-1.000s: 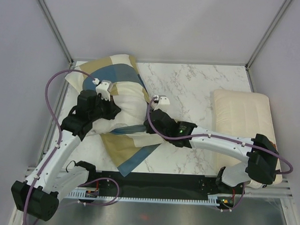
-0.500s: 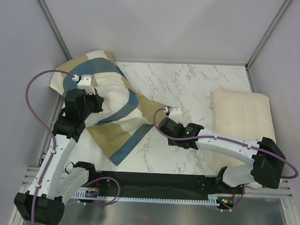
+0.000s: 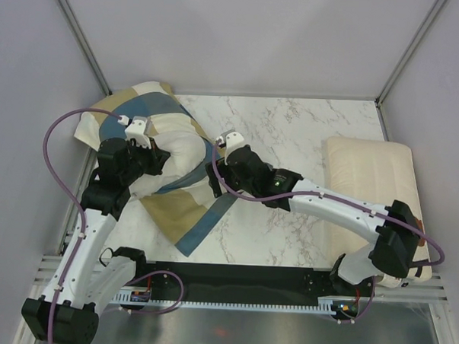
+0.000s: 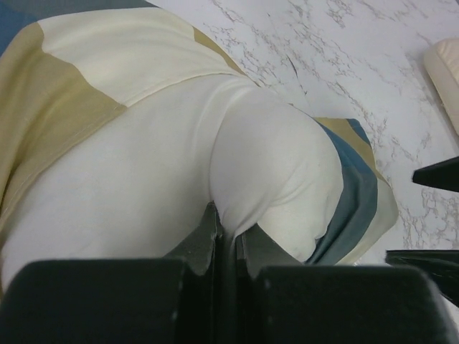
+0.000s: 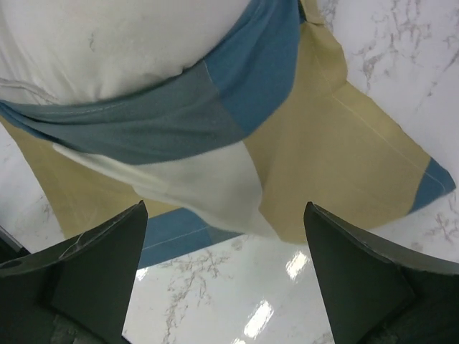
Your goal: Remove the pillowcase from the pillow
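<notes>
Broadly, a white tabletop (image 3: 307,145) with grey marble veining is seen, glossy enough to reflect the lights, boxed in by plain grey walls (image 3: 251,36) and slim aluminium posts (image 3: 79,36). A black rail (image 3: 240,279) is set along its near edge. At the far left the pillowcase (image 3: 178,208) is spread: soft woven cloth in large rectangles of tan, steel blue and cream, its loose end lying flat and creased towards the near side. The pillow (image 3: 181,151), plump, smooth and off-white, is seen bulging out of its blue-hemmed mouth. The left gripper (image 4: 226,236) is pinched tight on a fold of the pillow. The right gripper (image 5: 224,211) is held spread wide above the slack cloth, gripping nothing. A flatter cream pillow (image 3: 370,178) is laid by the right wall.
</notes>
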Action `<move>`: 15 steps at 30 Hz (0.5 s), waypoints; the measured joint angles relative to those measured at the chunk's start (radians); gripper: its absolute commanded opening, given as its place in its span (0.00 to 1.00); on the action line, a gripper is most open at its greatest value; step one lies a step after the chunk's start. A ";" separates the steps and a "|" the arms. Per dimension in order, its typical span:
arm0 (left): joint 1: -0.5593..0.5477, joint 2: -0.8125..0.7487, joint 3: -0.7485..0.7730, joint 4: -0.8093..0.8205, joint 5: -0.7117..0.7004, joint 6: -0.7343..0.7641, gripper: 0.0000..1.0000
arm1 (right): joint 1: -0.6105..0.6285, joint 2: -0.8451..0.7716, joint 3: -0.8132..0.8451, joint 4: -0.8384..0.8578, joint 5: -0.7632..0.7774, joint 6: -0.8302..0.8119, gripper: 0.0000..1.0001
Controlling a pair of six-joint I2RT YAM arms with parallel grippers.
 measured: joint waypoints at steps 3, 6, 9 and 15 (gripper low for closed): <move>-0.003 -0.010 -0.008 -0.002 0.001 0.005 0.02 | -0.033 0.051 -0.023 0.074 -0.078 -0.050 0.98; -0.005 -0.014 -0.009 -0.002 0.003 0.009 0.02 | -0.070 0.072 -0.074 0.149 -0.171 -0.089 0.98; -0.005 -0.015 -0.009 -0.002 0.007 0.012 0.02 | -0.106 0.081 -0.128 0.224 -0.268 -0.112 0.72; -0.008 -0.015 -0.009 -0.002 0.006 0.016 0.02 | -0.128 0.085 -0.221 0.372 -0.426 -0.124 0.00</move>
